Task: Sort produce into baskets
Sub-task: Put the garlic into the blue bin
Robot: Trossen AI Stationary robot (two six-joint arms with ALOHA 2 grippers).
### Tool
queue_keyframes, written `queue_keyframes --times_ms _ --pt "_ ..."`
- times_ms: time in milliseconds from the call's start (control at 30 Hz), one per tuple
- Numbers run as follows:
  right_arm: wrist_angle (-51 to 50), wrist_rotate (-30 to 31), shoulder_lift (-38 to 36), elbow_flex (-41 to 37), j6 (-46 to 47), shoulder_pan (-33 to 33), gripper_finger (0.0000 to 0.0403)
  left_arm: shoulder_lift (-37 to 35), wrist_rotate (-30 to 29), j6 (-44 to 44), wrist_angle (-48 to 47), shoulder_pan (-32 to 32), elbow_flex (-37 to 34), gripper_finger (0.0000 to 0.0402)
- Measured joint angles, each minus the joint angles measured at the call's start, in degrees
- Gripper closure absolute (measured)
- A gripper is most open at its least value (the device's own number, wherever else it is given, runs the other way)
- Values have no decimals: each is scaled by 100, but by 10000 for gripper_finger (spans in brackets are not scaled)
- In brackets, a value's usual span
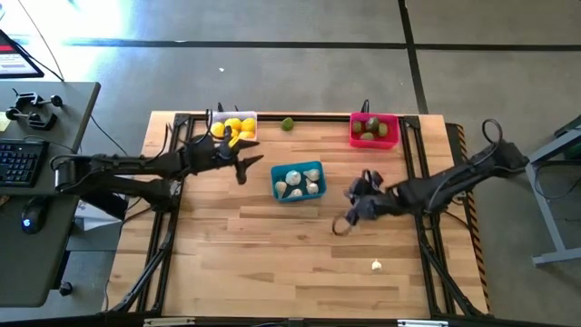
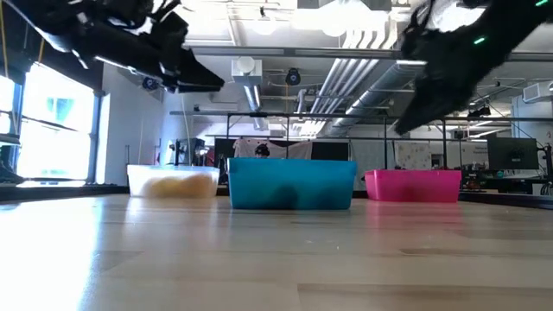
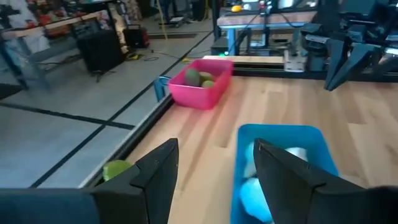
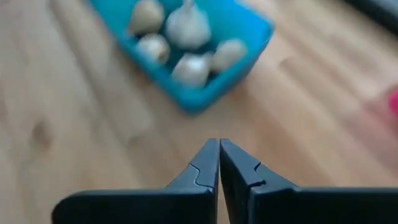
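Left gripper (image 1: 245, 166) open and empty, just beside the white basket (image 1: 211, 119) of lemons (image 1: 234, 129); right gripper (image 1: 352, 213) shut on nothing, near the teal basket (image 1: 314, 167) of garlic bulbs (image 1: 297, 183). Green fruits (image 1: 371, 127) in pink basket (image 1: 355, 120). One green fruit (image 1: 287, 124) loose between white and pink baskets, one garlic bulb (image 1: 376, 265) loose on table (image 1: 254, 254).

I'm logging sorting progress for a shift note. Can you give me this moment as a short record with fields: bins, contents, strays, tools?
white bin: yellow lemons
teal blue plastic bin: whitish garlic bulbs
pink-red plastic bin: green oval fruits
strays: one green fruit between white and pink bins; one garlic bulb near front right
left tool: open, empty, beside teal bin
right tool: shut, empty, above bare wooden table
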Motion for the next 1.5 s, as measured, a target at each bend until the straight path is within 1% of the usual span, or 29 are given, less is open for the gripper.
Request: queue_keyframes --times_ms 133,200,333,433,500,567,767,833,900,1033,1167,1267,1367,1500 --pt "-1164 -61 0 293 1186 776 402 -249 -7 -76 9 -229 -210 209" --pt "-1608 -218 0 440 1699 1136 402 -346 -5 -81 11 -317 -300 209" --pt "-1922 -784 0 584 2397 1690 400 -432 -10 -78 -53 -456 -401 209" --pt "-1907 -1297 73 630 2873 2021 383 -429 -9 -77 -54 -526 -401 209" --pt "-1903 -1636 198 684 3153 2257 359 -429 -10 -75 -49 -560 -401 209" --pt "-1884 -1906 380 782 3358 2490 326 -429 -9 -75 -54 -575 -401 209" --pt "-1969 -2120 1154 1183 3415 3106 215 -427 -10 -77 -54 -575 -401 209" --pt "-2046 -2170 1416 1344 3322 3290 192 -425 -10 -73 -54 -575 -401 209" --pt "-2106 -2231 1677 1487 3287 3419 181 -425 -27 -73 -54 -574 -401 209" --pt "-2404 -2521 2161 1666 3273 3501 177 -425 -29 -72 -54 -573 -401 209" --pt "-2370 -2766 2569 1684 3021 3460 177 -425 -29 -54 -61 -573 -401 209" --pt "-2335 -2919 2745 1684 2856 3388 185 -425 -57 78 -82 -568 -401 209" --pt "-2206 -2957 2791 1684 2782 3332 212 -439 -152 74 -213 -533 -396 212" --pt "-2147 -2959 2758 1687 2775 3262 284 -507 -163 80 -456 -503 -397 231"
